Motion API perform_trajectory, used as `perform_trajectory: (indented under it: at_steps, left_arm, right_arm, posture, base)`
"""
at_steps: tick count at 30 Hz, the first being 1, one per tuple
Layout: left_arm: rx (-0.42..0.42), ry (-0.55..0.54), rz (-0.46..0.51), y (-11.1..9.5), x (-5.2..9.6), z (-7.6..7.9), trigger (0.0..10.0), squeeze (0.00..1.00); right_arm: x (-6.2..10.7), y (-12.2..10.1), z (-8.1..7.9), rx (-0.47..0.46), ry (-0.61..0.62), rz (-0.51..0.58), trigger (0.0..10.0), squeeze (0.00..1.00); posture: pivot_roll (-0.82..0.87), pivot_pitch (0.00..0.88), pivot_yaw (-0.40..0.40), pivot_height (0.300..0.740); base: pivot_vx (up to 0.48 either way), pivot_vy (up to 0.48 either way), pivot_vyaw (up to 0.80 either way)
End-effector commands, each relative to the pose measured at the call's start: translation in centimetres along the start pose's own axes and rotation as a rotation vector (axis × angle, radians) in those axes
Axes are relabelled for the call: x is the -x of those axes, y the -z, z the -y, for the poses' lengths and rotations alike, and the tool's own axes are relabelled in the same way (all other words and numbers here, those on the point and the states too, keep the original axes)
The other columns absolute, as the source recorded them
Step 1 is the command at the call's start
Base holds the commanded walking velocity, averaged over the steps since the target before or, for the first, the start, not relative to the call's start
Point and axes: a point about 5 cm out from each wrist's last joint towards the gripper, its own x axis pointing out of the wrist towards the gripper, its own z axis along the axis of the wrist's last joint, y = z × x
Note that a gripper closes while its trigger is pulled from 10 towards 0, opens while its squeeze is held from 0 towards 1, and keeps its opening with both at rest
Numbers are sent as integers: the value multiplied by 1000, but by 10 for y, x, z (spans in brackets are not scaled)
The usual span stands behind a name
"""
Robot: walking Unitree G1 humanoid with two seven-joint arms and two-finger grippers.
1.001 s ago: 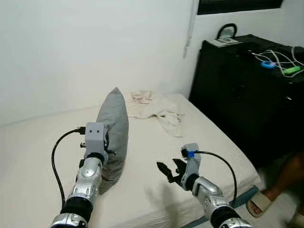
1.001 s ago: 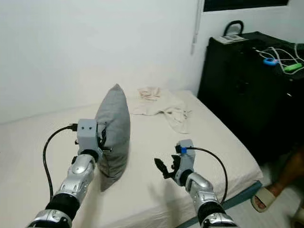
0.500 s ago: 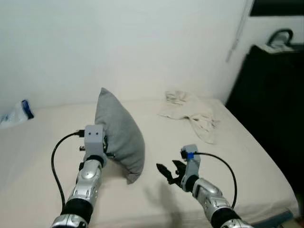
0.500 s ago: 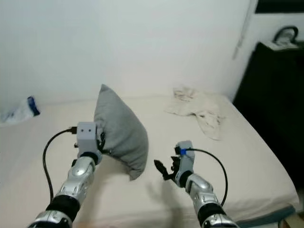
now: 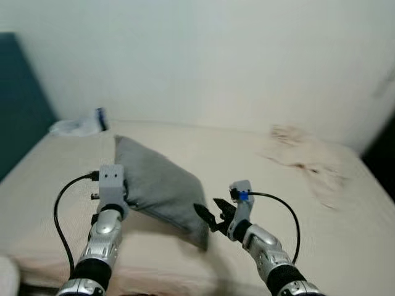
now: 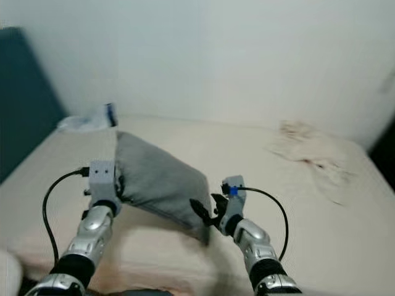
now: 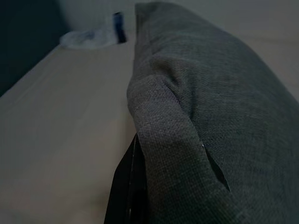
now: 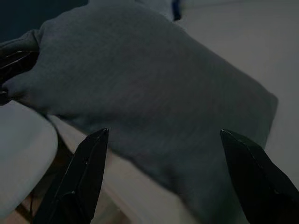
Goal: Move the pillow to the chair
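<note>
The grey pillow (image 5: 162,194) hangs slanted over the beige bed (image 5: 259,185), its lower corner pointing toward the bed's near edge. My left gripper (image 5: 123,196) is shut on the pillow's upper left edge; in the left wrist view the fabric (image 7: 187,116) bunches over one black finger (image 7: 127,189). My right gripper (image 5: 208,211) is open right beside the pillow's lower corner, not holding it. In the right wrist view its two fingers (image 8: 88,177) are spread wide with the pillow (image 8: 154,88) just ahead of them.
A clear plastic bag with a blue label (image 5: 80,125) lies at the bed's far left. A crumpled cloth (image 5: 305,163) lies blurred at the far right. A dark teal panel (image 5: 18,111) stands on the left. A white rounded object (image 5: 6,274) sits at the lower left.
The camera has swung left, so the black cabinet is almost out of view. The pillow has tipped from upright to slanted in my left gripper. My right gripper is now close to its lower corner.
</note>
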Motion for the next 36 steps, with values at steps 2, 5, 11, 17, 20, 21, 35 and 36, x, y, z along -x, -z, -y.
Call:
perform_trajectory:
  at_steps: [2, 5, 11, 17, 20, 21, 35, 36]
  left_arm:
    - [-23, -3, 26, -5, -1, 1, 10000, 0]
    - [-27, -4, 25, -5, -1, 2, 10000, 0]
    - [-44, -3, 36, -8, -3, 4, 10000, 0]
    - [-51, -10, 63, -15, -4, 3, 10000, 0]
    - [-61, -7, 96, -22, -6, 4, 10000, 0]
    - [-63, -6, 101, -24, -6, 4, 10000, 0]
    - [-99, 23, 147, -31, -5, 9, 10000, 0]
    - [-102, 18, 148, -31, -6, 7, 10000, 0]
  right_arm:
    - [1, 0, 0, -14, -3, 15, 10000, 0]
    - [1, 0, -1, -15, -5, 16, 10000, 0]
    - [0, -2, -3, -21, -16, 40, 10000, 0]
    - [-2, -6, -3, -22, -20, 62, 10000, 0]
    - [-2, -8, -3, -19, -18, 73, 10000, 0]
    - [-2, -9, -3, -19, -17, 75, 10000, 0]
    - [-4, -11, -7, -24, -27, 96, 10000, 0]
    - [-5, -11, -7, -26, -29, 97, 10000, 0]
  posture:
    - [-8, 0, -53, 740]
    - [-11, 0, -50, 740]
    - [-13, 0, -47, 740]
    - [-12, 0, -46, 740]
    - [-9, 0, -49, 740]
    - [-9, 0, -49, 740]
    - [-4, 0, -47, 740]
    - [-4, 0, -48, 740]
  base:
    - [0, 0, 712]
    - [0, 0, 712]
    - [0, 0, 712]
    - [0, 0, 716]
    - [0, 0, 712]
    - [0, 0, 712]
    - [0, 0, 713]
    - [0, 0, 706]
